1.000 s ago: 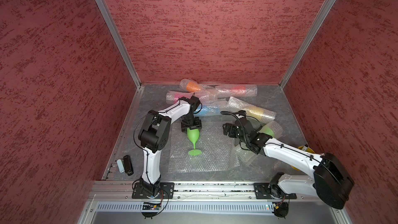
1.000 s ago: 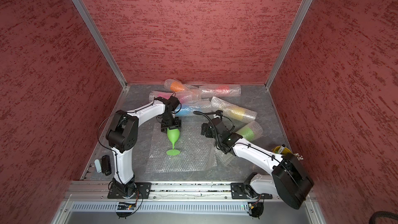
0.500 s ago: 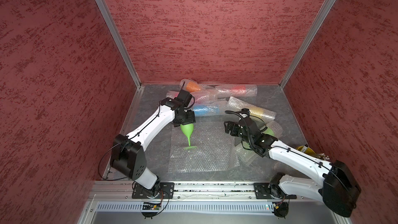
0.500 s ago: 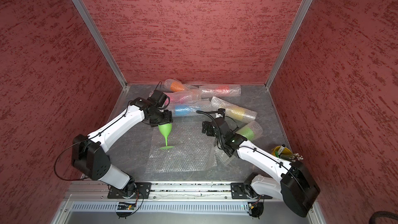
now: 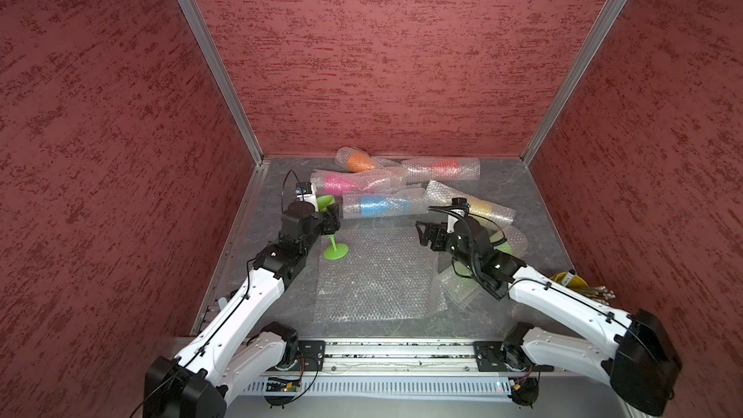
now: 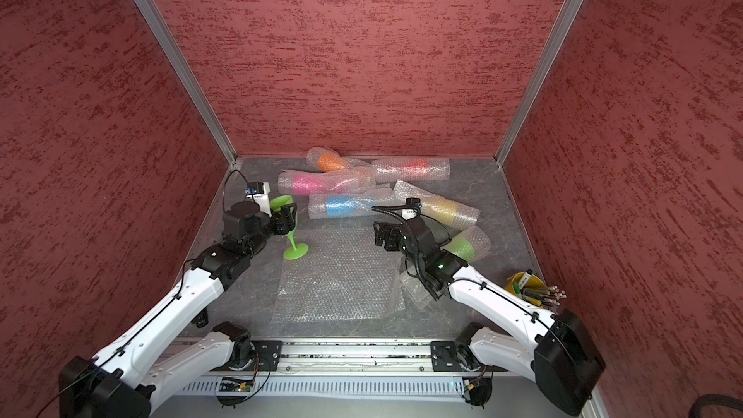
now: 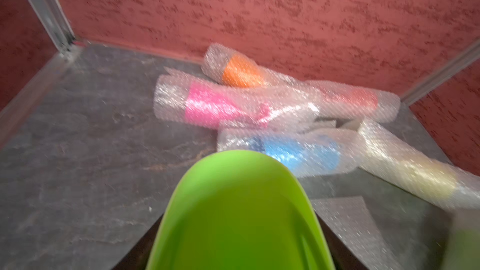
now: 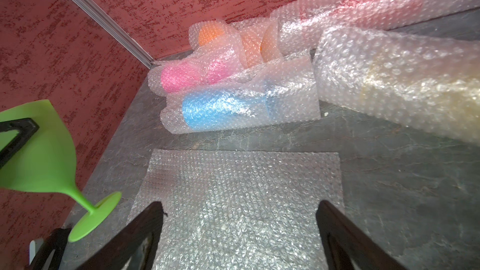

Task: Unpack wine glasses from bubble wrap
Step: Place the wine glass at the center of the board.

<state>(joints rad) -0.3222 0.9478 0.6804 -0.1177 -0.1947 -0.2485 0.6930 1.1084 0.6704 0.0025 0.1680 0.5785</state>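
Note:
A bare green wine glass (image 5: 335,252) (image 6: 295,252) (image 8: 46,157) hangs tilted by the left corner of a flat bubble wrap sheet (image 5: 374,275) (image 6: 333,279) (image 8: 241,172). My left gripper (image 5: 330,221) (image 6: 287,221) is shut on its bowl (image 7: 233,216), which fills the lower middle of the left wrist view. Its foot is clear of the table. My right gripper (image 5: 428,235) (image 6: 384,235) (image 8: 239,206) stands open over the sheet, holding nothing. Wrapped glasses lie at the back: orange (image 5: 358,161), red (image 5: 442,165), pink (image 5: 341,182), blue (image 5: 378,206), yellow (image 5: 480,207). A wrapped green one (image 6: 462,247) lies behind my right arm.
Red walls close in the table on three sides. A yellow cup of pens (image 6: 522,283) stands at the right edge. Crumpled bubble wrap (image 5: 454,287) lies under my right forearm. A small black object (image 6: 201,319) sits by the left rail.
My left arm has risen and lifted the green glass up off the sheet toward its left corner, tilting it. The right gripper has risen a little.

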